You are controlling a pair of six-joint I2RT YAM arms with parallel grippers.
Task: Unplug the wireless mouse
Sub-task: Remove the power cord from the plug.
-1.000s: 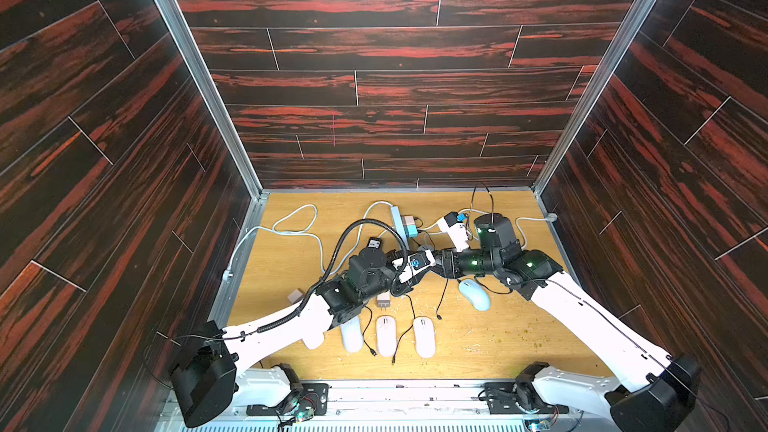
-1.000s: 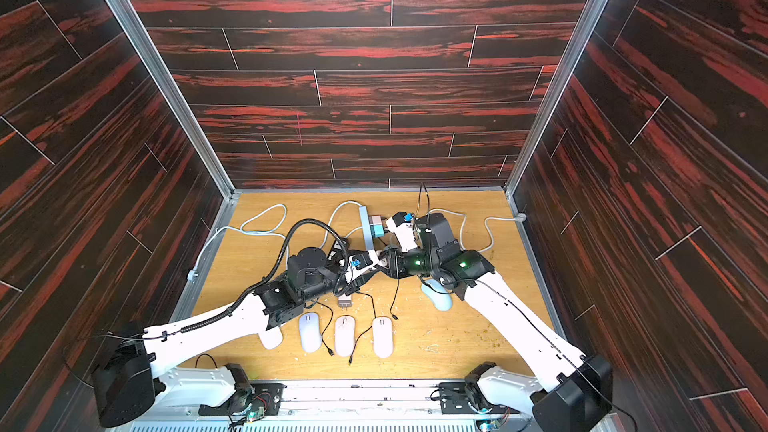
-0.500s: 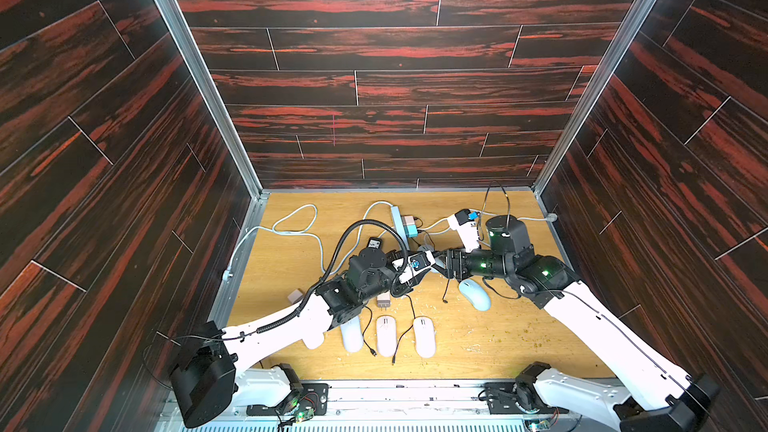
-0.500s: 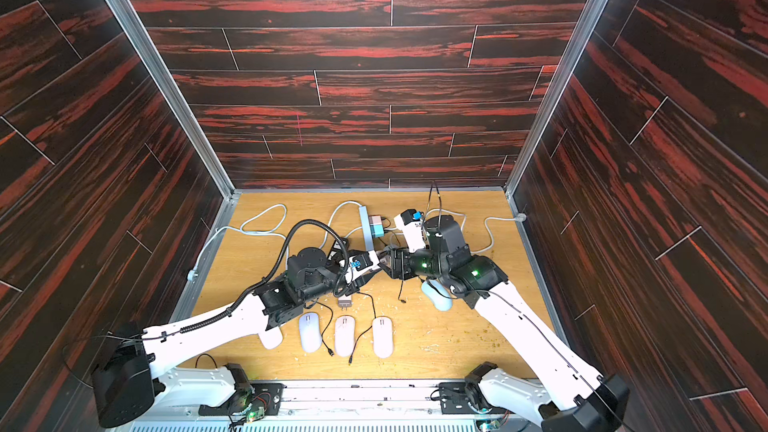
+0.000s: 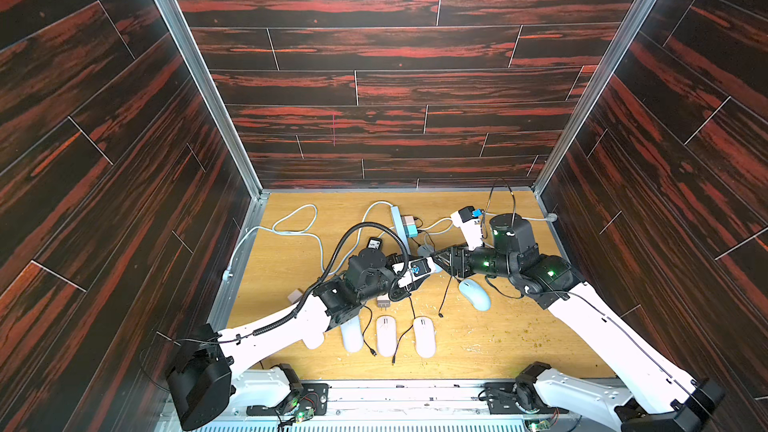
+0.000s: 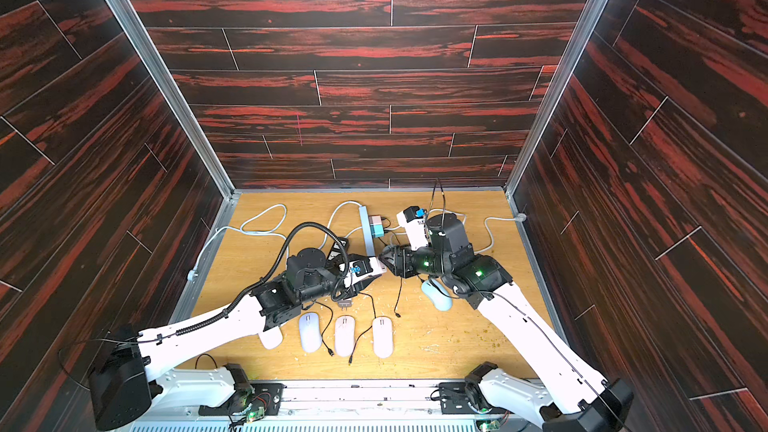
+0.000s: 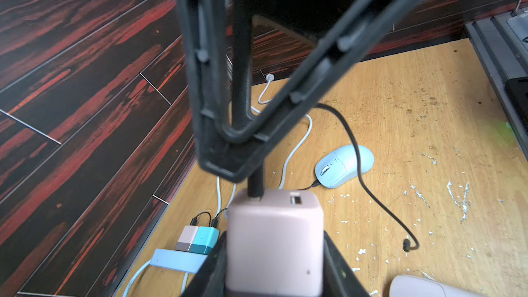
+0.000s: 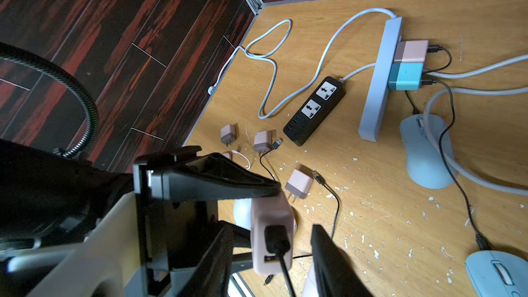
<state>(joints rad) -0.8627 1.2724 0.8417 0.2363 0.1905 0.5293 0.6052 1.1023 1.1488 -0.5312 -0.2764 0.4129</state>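
Your left jaws (image 7: 273,265) are pinching the pink charger (image 7: 274,232) by its two side faces. I read that as bracing: it gives the other arm a fixed body to pull against and keeps the socket face turned outward. Out of that face, just past the left fingertips, comes the black USB plug (image 7: 255,188) of the mouse lead, seated in the charger (the socket beside it is empty). Your right jaws (image 8: 270,228) stand spread, one finger on either side of the plug with a gap showing on both sides, so nothing is gripped there yet. They look lined up to close on the plug and draw it straight out. The lead's far end (image 7: 407,244) appears to hang loose above the tabletop (image 7: 428,87), below the right jaws. A pale blue mouse (image 7: 344,165) sits near it, well apart from both jaws, with a different lead in its nose.
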